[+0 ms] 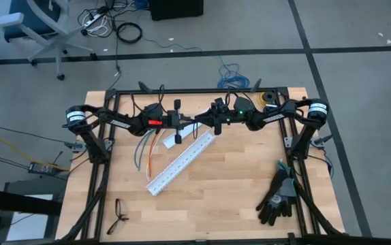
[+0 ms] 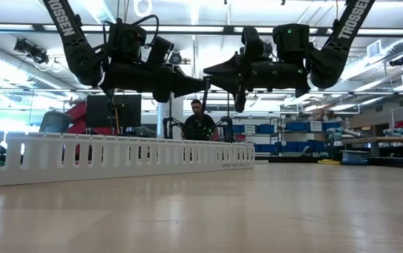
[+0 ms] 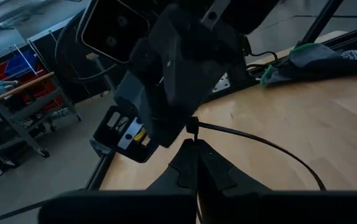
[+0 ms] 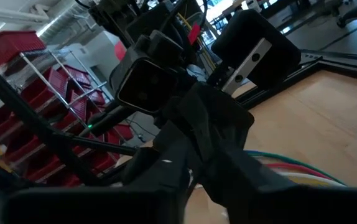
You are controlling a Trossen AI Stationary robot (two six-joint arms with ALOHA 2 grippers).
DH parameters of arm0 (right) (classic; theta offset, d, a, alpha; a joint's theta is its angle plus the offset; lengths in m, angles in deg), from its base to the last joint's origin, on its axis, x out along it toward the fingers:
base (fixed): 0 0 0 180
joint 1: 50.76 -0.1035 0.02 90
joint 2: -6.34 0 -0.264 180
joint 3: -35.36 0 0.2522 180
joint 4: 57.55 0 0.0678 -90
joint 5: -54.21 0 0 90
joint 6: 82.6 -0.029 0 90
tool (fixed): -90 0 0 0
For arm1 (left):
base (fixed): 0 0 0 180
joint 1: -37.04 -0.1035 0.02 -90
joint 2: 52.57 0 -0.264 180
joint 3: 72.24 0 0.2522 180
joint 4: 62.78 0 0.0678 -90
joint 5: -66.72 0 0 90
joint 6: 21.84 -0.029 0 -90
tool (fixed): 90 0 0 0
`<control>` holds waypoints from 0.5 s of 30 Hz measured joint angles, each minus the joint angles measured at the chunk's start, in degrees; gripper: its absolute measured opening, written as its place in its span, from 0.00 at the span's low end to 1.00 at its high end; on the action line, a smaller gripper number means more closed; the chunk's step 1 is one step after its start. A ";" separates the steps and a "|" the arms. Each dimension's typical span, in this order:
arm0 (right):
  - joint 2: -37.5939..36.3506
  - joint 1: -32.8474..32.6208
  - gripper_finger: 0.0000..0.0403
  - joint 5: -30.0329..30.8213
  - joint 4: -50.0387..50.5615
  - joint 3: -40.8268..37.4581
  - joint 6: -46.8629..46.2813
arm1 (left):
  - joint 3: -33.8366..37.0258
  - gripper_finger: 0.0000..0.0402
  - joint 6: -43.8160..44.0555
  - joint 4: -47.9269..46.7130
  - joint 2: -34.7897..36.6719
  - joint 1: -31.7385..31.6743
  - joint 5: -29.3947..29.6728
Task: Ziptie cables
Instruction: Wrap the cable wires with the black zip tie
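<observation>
A: We see both hands raised above the counter (image 1: pixel 236 184), tip to tip near its far middle. The left hand (image 1: pixel 190 122) has its fingers pressed together on the ziptie (image 3: pixel 259 144), a thin black strip that curves away from the tips over the wood.

B: And the right hand (image 1: pixel 202 121)?

A: It sits right against the left one's tips, touching or almost. Its fingers are nearly closed, but we cannot tell whether they grip anything; in the left wrist view its body blocks them.

B: Where are the cables (image 1: pixel 145 148)?

A: They hang and trail under the left arm, green, orange and white strands fanning toward the near-left part of the counter. The right wrist view shows them too, just past the dark fingers.

B: Anything further out?

A: A white slotted duct piece (image 1: pixel 180 162) lies diagonally near the middle, just beside the cables. Black gloves (image 1: pixel 277 197) lie at the near right, glasses (image 1: pixel 119 215) at the near left.
</observation>
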 joint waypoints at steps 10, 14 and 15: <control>0.02 2.30 0.00 1.52 0.53 0.02 4.62 | 0.04 0.00 -0.01 -1.07 -0.07 1.11 -0.33; 0.02 3.43 0.00 2.40 -0.50 0.02 4.01 | 0.02 0.00 -0.02 -1.53 -0.07 1.78 -0.37; 0.02 3.49 0.00 2.04 -0.49 0.02 3.85 | 0.04 0.00 -0.02 -1.52 -0.07 1.81 -0.35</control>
